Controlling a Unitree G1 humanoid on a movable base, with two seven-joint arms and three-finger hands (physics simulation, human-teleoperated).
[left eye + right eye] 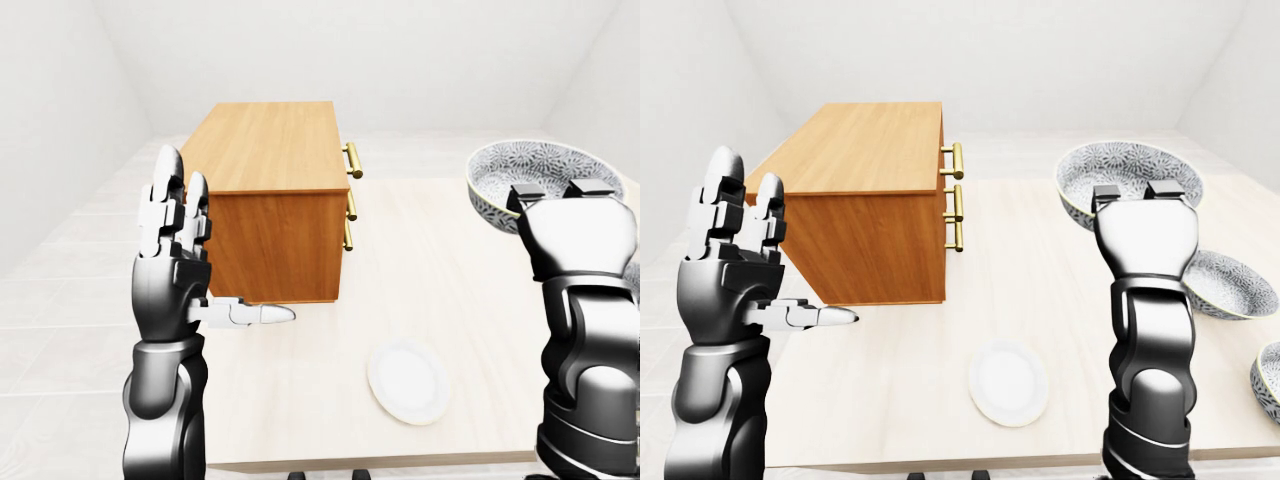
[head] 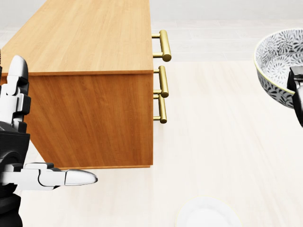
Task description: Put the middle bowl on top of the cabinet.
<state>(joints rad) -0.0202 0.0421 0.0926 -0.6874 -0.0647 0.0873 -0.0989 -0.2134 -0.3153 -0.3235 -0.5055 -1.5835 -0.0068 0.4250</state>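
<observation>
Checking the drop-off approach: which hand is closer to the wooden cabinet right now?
Left. The left hand stands open beside the cabinet, at its lower-left corner in the left-eye view. The right hand holds the patterned bowl well off to the cabinet's right.

1. This is a simulated room, rendered plainly, with smooth white walls (image 1: pixel 400 50) and a pale tiled floor (image 1: pixel 60 300).
2. It looks like a home dining setting. A pale wooden table (image 1: pixel 1060 290) carries tableware: a white plate (image 1: pixel 1009 383) and a patterned bowl (image 1: pixel 1230 283) with a yellowish rim.
3. A wooden cabinet (image 1: pixel 270 150) with brass bar handles (image 2: pixel 164 45) stands on the table, at the left of both eye views. Its warm wood grain suggests household furniture, not lab or workshop gear.
</observation>
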